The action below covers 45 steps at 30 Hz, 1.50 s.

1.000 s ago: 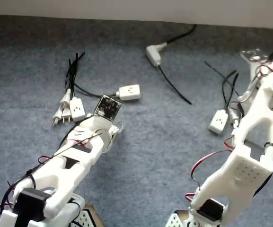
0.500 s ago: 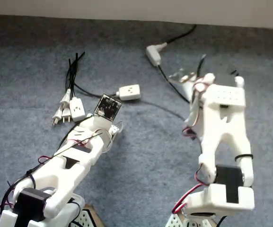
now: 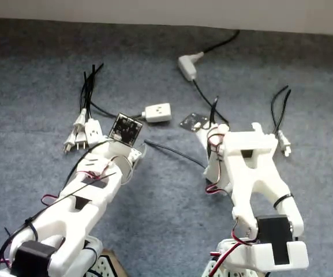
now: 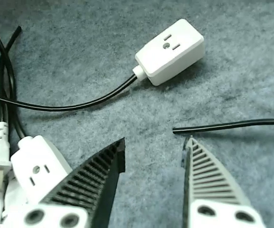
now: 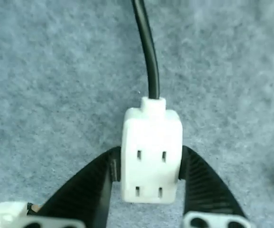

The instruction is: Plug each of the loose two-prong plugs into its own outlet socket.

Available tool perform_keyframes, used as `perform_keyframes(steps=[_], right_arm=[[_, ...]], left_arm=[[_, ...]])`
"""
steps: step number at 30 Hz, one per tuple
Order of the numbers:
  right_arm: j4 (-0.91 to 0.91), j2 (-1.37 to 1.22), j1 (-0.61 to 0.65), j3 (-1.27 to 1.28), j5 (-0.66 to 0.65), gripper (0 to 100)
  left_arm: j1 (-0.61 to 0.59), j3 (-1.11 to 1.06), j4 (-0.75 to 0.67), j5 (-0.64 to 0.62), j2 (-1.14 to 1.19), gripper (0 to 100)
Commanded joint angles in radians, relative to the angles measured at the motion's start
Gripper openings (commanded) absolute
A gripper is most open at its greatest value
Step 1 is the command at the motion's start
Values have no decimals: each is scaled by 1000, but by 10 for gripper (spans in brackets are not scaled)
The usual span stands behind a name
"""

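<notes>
One socket [image 5: 152, 137]: between the jaws of my right claw [image 5: 149, 164], hidden under the arm [image 3: 253, 173] from above.
Left claw [image 4: 154, 142]: part open, empty; another socket [image 4: 171, 51] lies just ahead, apart.

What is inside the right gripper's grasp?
The right gripper is opening around a white outlet socket, its black cord leading away; the carpet under the socket is hidden.

White outlet socket [image 3: 157, 112] lying flat, slots up, black cord trailing off toward second socket [image 3: 94, 133], also slots up, touching two white two-prong plugs [image 3: 75, 130]. Third socket [image 5: 152, 154] slots up, between right gripper [image 5: 148, 160] jaws. White plug [image 3: 187, 64] already joined to a socket far back. Two-prong plug [image 3: 282, 143] beside another socket at right.
</notes>
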<state>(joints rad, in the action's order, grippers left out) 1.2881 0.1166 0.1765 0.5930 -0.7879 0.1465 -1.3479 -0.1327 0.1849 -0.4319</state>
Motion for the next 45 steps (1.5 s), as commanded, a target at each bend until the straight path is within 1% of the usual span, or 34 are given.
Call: perform_keyframes(steps=[1, 4, 5, 9, 12, 15, 19, 23, 26, 30, 33, 38, 42, 45], right_arm=[[-8, 45, 13, -2, 11, 310], [19, 47, 12, -8, 5, 366], [36, 48, 13, -12, 5, 372], [70, 62, 28, -45, 12, 373], [108, 119, -2, -91, 14, 373], [114, 191, -81, -157, 14, 373], [56, 203, -234, -232, 2, 372], [24, 94, -364, -292, -60, 372], [24, -27, -430, -375, -95, 372], [30, -185, -496, -550, -104, 371], [35, -297, -519, -674, -104, 364], [38, -456, -539, -849, -106, 267], [137, -556, -535, -972, -138, 263], [151, -627, -541, -1053, -121, 263]], left_arm=[[-39, 4, -12, 0, -50, 214], [-76, 4, -11, -5, -73, 213], [-94, 5, -11, -28, -77, 213], [-183, 25, -11, -146, -77, 213], [-196, 35, -11, -175, -73, 213], [-160, 36, -11, -173, -73, 215], [-139, 33, -11, -173, -73, 216], [-128, 31, -11, -173, -71, 216], [-111, 30, -11, -172, -71, 216], [-108, 28, -11, -172, -71, 216], [-108, 28, -11, -172, -71, 214], [-108, 28, -11, -172, -71, 214], [-108, 28, -11, -172, -71, 214], [-108, 28, -11, -172, -71, 214]])
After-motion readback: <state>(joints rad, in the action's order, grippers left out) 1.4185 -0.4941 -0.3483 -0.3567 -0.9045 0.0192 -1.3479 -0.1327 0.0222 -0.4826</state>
